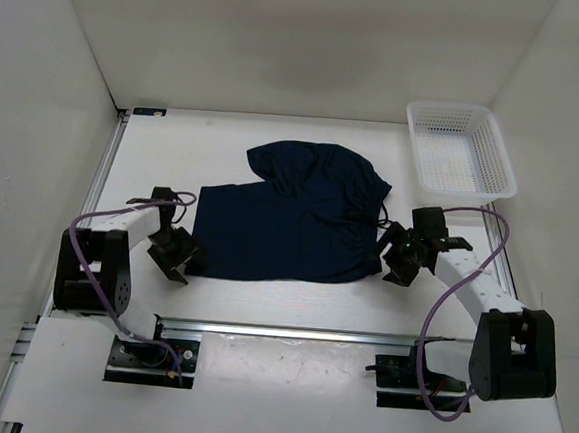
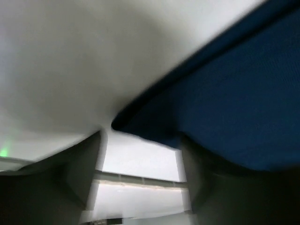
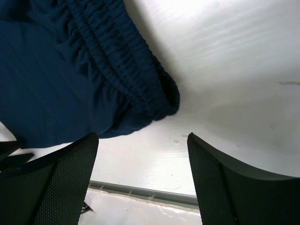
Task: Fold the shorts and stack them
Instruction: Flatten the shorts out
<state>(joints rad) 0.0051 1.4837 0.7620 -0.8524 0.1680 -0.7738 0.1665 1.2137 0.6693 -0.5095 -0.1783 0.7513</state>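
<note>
The shorts (image 1: 289, 222) look unevenly folded, with one leg bunched toward 12 o'clock. A hasty grab might catch only the top layer and drag the layers askew. Both pincers are apart and empty. The left gripper (image 1: 174, 253) sits just off the shorts' 8 o'clock corner, and the right gripper (image 1: 407, 256) is beside the waistband (image 3: 126, 61) at 4 o'clock. The shorts lie mid-table (image 1: 262, 305) between them.

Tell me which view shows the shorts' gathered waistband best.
The right wrist view: the waistband is close, gathers sharp. The top external view shows the whole shorts but no gathers; the left wrist view shows only a blurred fabric edge.
</note>
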